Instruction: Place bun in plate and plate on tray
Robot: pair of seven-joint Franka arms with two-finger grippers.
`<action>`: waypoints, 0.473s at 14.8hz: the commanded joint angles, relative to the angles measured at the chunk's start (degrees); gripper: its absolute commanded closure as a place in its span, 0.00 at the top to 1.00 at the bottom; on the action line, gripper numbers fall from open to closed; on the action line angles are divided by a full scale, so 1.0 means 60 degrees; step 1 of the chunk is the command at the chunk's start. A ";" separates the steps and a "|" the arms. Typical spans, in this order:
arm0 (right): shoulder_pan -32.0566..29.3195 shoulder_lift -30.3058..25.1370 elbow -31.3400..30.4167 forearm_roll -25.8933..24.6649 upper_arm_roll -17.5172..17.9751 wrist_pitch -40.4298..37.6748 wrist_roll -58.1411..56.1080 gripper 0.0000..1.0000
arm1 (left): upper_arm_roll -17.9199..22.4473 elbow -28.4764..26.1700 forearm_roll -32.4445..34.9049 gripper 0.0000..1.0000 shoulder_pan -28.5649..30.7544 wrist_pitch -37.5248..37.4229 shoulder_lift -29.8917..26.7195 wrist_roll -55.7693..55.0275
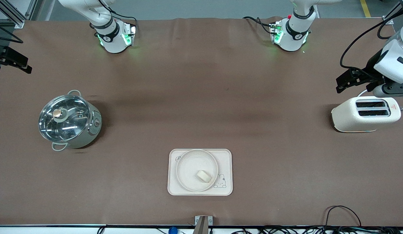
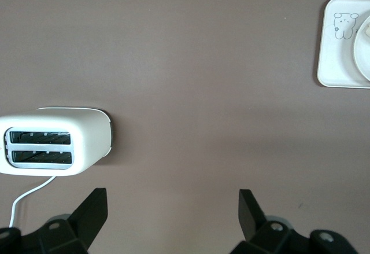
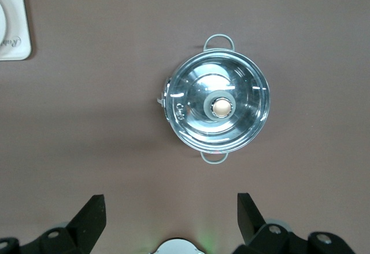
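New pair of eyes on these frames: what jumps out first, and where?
The bun lies in the plate, which sits on the tray at the table edge nearest the front camera. A lidded steel pot stands toward the right arm's end, a white toaster toward the left arm's. The open left gripper hangs beside the toaster, while the open right gripper is still moving near the pot.

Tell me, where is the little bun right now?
In the front view the bun lies in the plate, which sits on the tray, near the table edge closest to the camera, beside the rabbit drawing.
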 commanded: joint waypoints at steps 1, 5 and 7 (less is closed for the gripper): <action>-0.0427 -0.0211 -0.0442 -0.0109 0.0080 0.0243 -0.0449 1.00 | -0.0038 0.0141 -0.0016 1.00 0.0033 0.0026 -0.0058 0.0141; -0.0515 -0.0196 -0.0471 -0.0050 0.0080 0.0287 -0.0493 1.00 | -0.0038 0.0142 -0.0016 1.00 0.0018 0.0026 -0.0058 0.0141; -0.0501 -0.0196 -0.0486 0.0067 0.0080 0.0375 -0.0493 1.00 | -0.0038 0.0142 -0.0016 1.00 0.0003 0.0026 -0.0058 0.0140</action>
